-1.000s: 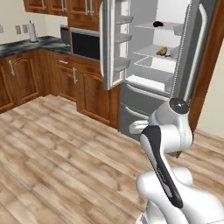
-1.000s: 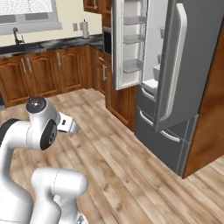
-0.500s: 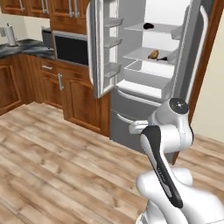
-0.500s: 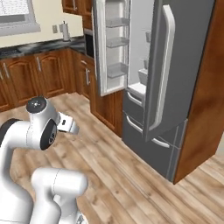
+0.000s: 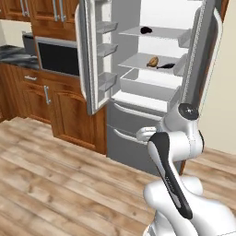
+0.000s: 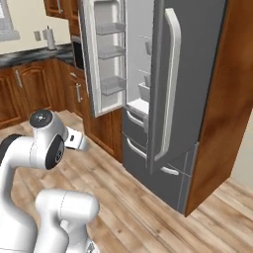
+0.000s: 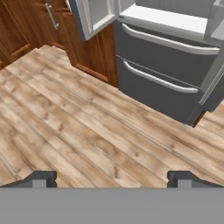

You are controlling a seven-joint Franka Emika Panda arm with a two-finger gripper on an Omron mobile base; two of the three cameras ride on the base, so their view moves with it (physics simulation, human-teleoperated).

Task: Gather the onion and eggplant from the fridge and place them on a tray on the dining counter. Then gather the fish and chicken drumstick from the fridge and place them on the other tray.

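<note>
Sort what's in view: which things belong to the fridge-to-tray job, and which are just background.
Job:
- fridge, both doors open
- dark item on the top shelf, too small to identify
- brownish item and dark item on the middle shelf
- claw, open and empty

Background:
- microwave
- wooden cabinets
- countertop
- wood floor

An open fridge (image 5: 152, 87) stands against wooden cabinets (image 5: 64, 115), both doors swung wide. Inside it, a dark item (image 5: 146, 30) lies on the top shelf. One shelf below, a brown drumstick (image 5: 152, 61) lies beside a dark fish (image 5: 166, 66). A microwave (image 5: 56, 56) sits left of the fridge. The white robot arm (image 5: 173, 156) rises before the fridge's lower drawers.
</note>
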